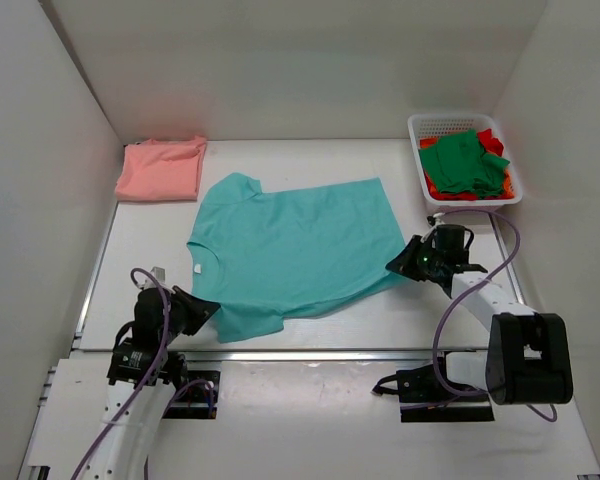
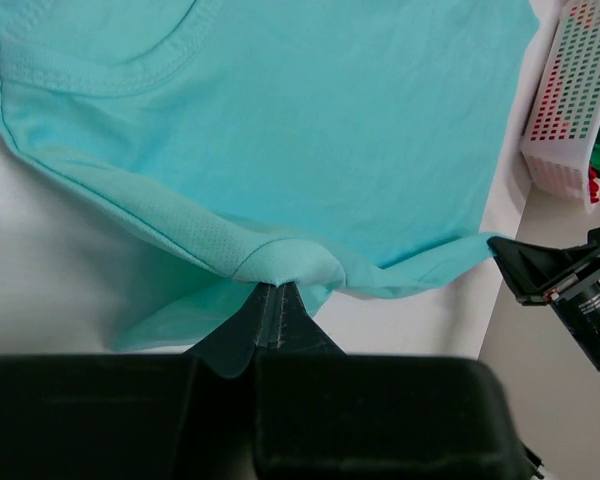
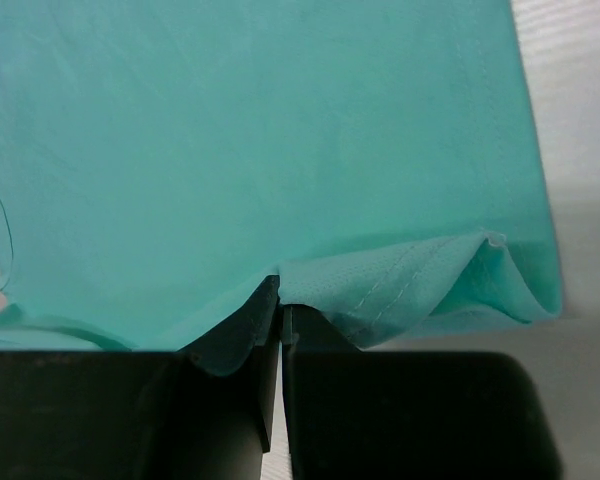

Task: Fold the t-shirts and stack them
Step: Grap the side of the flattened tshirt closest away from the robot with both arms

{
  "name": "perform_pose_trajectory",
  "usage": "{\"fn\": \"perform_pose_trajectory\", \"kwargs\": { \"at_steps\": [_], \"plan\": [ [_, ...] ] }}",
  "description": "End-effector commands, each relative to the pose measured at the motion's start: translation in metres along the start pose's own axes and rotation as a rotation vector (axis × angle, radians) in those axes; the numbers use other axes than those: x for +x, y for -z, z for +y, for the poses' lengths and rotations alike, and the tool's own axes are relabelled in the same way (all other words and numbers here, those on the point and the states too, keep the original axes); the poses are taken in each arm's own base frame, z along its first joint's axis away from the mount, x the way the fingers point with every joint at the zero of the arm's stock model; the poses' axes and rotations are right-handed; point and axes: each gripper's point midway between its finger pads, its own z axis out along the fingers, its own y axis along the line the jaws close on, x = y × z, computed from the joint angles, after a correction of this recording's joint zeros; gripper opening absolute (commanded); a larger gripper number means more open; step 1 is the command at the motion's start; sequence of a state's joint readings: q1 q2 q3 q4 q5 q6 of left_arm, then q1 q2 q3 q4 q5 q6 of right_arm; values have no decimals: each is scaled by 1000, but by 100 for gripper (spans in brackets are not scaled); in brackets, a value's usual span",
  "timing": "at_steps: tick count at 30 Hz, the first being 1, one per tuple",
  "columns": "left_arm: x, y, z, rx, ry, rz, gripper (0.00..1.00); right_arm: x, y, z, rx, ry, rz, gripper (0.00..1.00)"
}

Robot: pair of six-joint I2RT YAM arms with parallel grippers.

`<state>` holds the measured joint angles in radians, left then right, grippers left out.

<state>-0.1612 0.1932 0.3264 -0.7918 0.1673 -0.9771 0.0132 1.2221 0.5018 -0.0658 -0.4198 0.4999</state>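
My left gripper (image 2: 275, 305) is close to me. Its two black fingers are pressed together on a fold of the soft teal-turquoise cotton t-shirt (image 1: 290, 250), at the sleeve nearest my side. My right gripper (image 3: 280, 310) pinches the same shirt at its near hem corner. The cloth there bunches up in a little hump beside the fingers. I cannot see the very tips of the fingers in either wrist view, because the cloth wraps over them.

The teal shirt lies spread out on the flat white table (image 1: 130, 260) between the two grippers. Its neck points to the left, and it looks mostly smooth.

Farther back on the left sits a folded salmon-pink t-shirt (image 1: 162, 168), apart from the teal one. Far back on the right stands a white plastic mesh basket (image 1: 460, 118). A crumpled dark green t-shirt (image 1: 465, 160) lies on top inside it. Some red cloth (image 1: 492, 138) peeks out from under it, mostly hidden.
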Motion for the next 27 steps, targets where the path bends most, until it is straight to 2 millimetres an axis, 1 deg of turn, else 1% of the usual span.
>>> {"fn": "perform_pose_trajectory", "kwargs": {
  "at_steps": [1, 2, 3, 4, 5, 6, 7, 8, 9, 10, 12, 13, 16, 18, 19, 20, 21, 22, 23, 24, 26, 27],
  "plan": [
    [1, 6, -1, -22, 49, -3, 0, -20, -7, 14, -46, 70, -31, 0],
    [-1, 5, -2, -21, 47, -7, 0, -25, -8, 15, -45, 78, -40, 0],
    [-2, 3, 1, -32, 37, -13, 0, -21, -11, 15, -46, 71, -21, 1],
    [-7, 0, 0, -32, 43, -37, 0, -21, -14, 14, -44, 64, -8, 0],
    [-10, -2, 2, -35, 31, -48, 0, -25, -14, 16, -50, 71, -14, 0],
    [-12, -5, 5, -51, 37, -52, 0, -22, -18, 16, -46, 80, -4, 0],
    [-16, -7, 6, -55, 38, -68, 0, -24, -20, 14, -39, 78, 1, 0],
    [-17, -9, 9, -68, 34, -70, 0, -30, -20, 17, -48, 83, -10, 0],
    [-20, -10, 11, -78, 32, -89, 0, -29, -22, 13, -41, 85, -1, 0],
    [-24, -9, 11, -82, 32, -106, 0, -36, -25, 16, -50, 91, -15, 0],
    [-27, -11, 14, -96, 39, -126, 0, -45, -27, 14, -48, 91, -28, 0],
    [-30, -10, 12, -91, 35, -141, 0, -51, -28, 14, -49, 94, -34, 0],
    [-31, -16, 18, -112, 26, -146, 0, -59, -33, 15, -46, 93, -36, 0],
    [-37, -20, 16, -107, 23, -163, 0, -62, -36, 15, -44, 91, -33, 0],
    [-36, -24, 22, -125, 20, -156, 0, -64, -37, 14, -43, 94, -41, 0],
    [-39, -25, 23, -124, 21, -169, 0, -60, -41, 14, -42, 81, -26, 0],
    [-40, -27, 19, -109, 21, -174, 0, -64, -41, 15, -44, 91, -35, 0],
    [-40, -29, 23, -124, 23, -180, 0, -65, -43, 12, -38, 85, -37, 0],
    [-42, -31, 24, -121, 30, -195, 0, -66, -45, 14, -45, 84, -37, 1],
    [-40, -34, 28, -131, 23, -190, 0, -63, -48, 11, -38, 79, -26, 0],
    [-41, -39, 28, -119, 29, -201, 0, -66, -51, 8, -32, 69, -32, 0],
    [-45, -40, 27, -109, 39, -218, 0, -66, -52, 8, -39, 69, -28, 0]
  ]
}}
